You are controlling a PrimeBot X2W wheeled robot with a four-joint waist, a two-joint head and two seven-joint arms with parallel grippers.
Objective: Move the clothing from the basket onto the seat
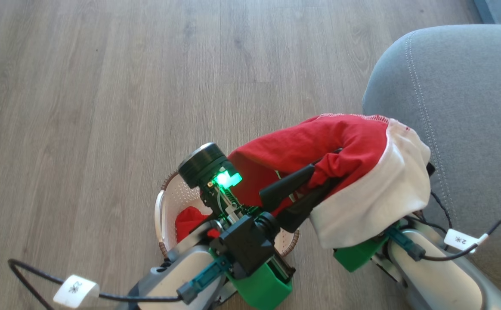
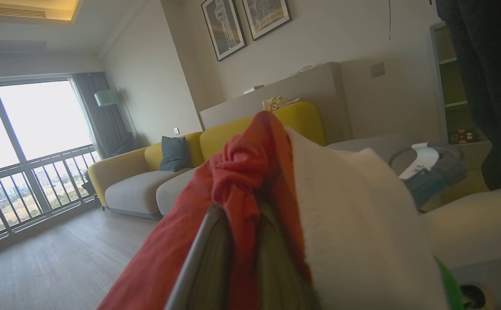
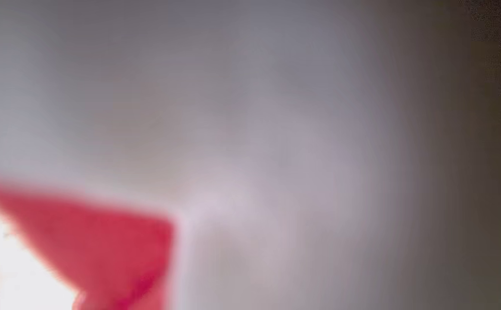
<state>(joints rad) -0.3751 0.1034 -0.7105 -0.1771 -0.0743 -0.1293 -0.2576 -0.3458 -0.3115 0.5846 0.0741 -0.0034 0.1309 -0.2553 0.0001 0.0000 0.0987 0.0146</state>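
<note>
Spanning lengthwise from basket [image 1: 169, 199] toward seat [image 1: 470, 107], the clothing [image 1: 319, 140] sits clamped in the left gripper [image 1: 322, 175].

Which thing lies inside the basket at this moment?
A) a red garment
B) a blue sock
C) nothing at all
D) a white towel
A: a bunched red garment lies inside the cream basket, against its perforated wall.

Now the clothing [image 1: 354, 142] hangs in the left end effector [image 1: 326, 170], basket [image 1: 168, 202] on the floor [image 1: 104, 86] below and behind it, seat [image 1: 470, 107] to its right.
</note>
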